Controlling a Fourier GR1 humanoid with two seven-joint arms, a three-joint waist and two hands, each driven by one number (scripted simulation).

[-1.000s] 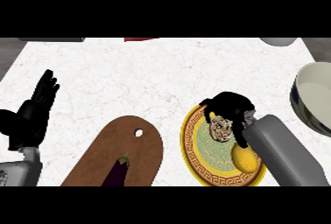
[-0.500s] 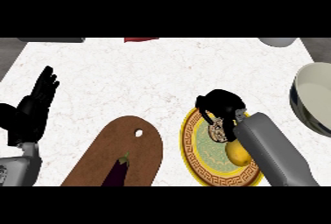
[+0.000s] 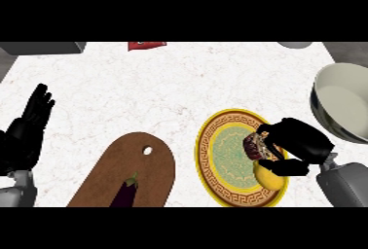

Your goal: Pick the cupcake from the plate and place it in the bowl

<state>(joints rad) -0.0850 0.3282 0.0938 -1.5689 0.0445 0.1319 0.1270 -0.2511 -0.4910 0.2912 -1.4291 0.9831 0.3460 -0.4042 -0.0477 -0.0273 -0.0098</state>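
Nearest to me, my right hand (image 3: pixel 296 148) sits over the right rim of the ornate yellow plate (image 3: pixel 221 143), fingers and thumb curled round the cupcake (image 3: pixel 253 146), which shows as a dark, patterned lump just at the hand's left side, partly hidden by the fingers. Directly below the hand, touching the plate's near right edge, lies a yellow fruit, probably a lemon (image 3: pixel 268 179); I'd keep the thumb from nudging it as I lift. I judge the cupcake to be light and soft: a crumbly top over a thin wrapper, so it will deform if I squeeze and could tilt or slip out if I hold it only at the crown. The sensible hold is low on the sides, around the wrapper, keeping it upright. Well off to the hand's left, a brown cutting board (image 3: pixel 144 170) carries a small eggplant (image 3: pixel 126 190), neither of which concerns me. Farther left again, my left hand (image 3: pixel 28 127) rests open at the counter's edge, fingers up. Beyond and to the right of the working hand, near but apart from the plate, is the pale bowl (image 3: pixel 345 104), cut off by the view's edge; the carry is short, up and to the right, with the rim to clear before I let go
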